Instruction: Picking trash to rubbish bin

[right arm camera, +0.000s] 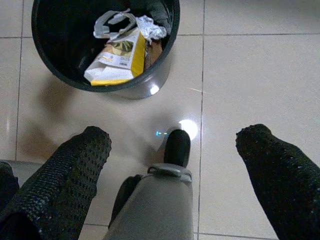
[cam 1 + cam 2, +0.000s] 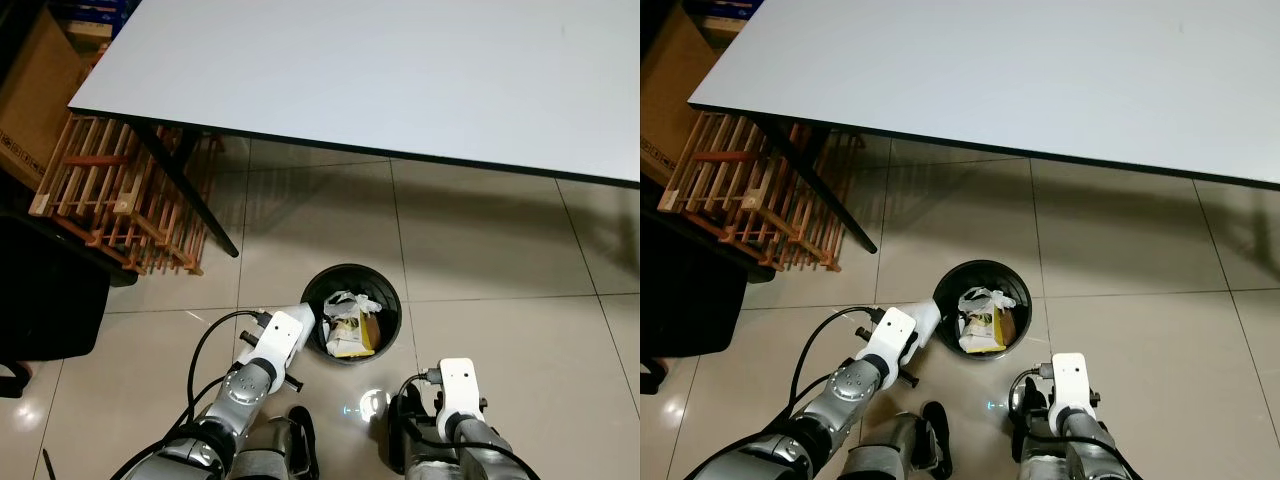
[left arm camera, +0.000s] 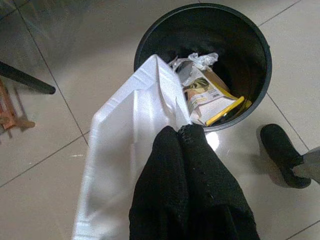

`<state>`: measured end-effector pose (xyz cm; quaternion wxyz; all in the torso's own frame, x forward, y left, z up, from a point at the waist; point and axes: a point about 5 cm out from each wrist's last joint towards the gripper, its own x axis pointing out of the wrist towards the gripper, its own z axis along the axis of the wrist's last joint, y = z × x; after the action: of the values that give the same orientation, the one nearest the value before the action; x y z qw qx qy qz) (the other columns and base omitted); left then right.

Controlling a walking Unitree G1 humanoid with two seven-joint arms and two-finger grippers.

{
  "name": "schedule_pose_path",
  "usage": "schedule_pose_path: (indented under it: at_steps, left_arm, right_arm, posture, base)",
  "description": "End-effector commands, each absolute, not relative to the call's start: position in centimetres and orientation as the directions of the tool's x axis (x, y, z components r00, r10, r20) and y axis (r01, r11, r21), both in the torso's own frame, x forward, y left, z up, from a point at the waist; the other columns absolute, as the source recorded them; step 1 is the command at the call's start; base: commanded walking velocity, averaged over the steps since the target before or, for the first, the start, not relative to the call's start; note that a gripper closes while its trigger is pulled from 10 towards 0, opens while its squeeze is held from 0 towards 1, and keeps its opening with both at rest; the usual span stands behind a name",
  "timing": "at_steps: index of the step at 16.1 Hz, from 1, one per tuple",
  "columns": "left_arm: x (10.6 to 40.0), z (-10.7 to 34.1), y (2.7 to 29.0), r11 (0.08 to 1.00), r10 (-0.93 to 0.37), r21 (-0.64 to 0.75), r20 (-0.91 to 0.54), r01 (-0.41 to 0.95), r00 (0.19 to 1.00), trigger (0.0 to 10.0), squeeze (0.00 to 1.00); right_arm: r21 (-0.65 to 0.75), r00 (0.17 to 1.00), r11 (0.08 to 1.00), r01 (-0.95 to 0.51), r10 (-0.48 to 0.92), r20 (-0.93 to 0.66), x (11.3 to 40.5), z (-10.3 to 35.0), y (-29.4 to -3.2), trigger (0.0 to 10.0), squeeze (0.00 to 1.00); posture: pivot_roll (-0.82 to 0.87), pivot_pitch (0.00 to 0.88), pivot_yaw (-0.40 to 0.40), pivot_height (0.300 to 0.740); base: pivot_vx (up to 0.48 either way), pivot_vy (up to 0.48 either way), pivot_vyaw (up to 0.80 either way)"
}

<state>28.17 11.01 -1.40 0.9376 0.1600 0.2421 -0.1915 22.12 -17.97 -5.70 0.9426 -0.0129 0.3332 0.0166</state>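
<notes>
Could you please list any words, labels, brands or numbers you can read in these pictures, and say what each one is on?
No text can be read with certainty.
Cardboard box: dark printed marks on its side, too small to read.
Yellow and white packet in the bin: a few lines of small print, too blurred to read.
Foam piece held by the left gripper: no print visible.

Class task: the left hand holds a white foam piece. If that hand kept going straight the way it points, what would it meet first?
Probably the black bin: the left hand, shut on the foam piece, points at its near rim, with the trash inside just beyond. Depth is unclear, so it might reach the floor just short of the rim.
</notes>
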Motion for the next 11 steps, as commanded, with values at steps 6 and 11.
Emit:
schedule_pose_path:
  at_steps: [6,11]
  left_arm:
    - [27.3,-2.3,11.3,0.87,-0.279,0.194,-0.564,0.452,0.778,10.0,0.0]
    - [28.8,-1.0,9.9,0.833,-0.325,0.22,-0.548,0.507,0.771,10.0,0.0]
  right_arm:
    - [-0.011,0.759,0.999,-0.044,0.026,-0.651,21.5,-6.2,-17.7,10.0,0.0]
    - [-0.003,0.774,0.998,-0.056,0.042,-0.632,22.7,-5.5,-17.7,10.0,0.0]
  posture:
    - [0.02,0.319,0.139,0.74]
    - [-0.01,0.317,0.14,0.74]
  base:
    - [0.0,0.0,0.0]
    - [0.0,0.0,0.0]
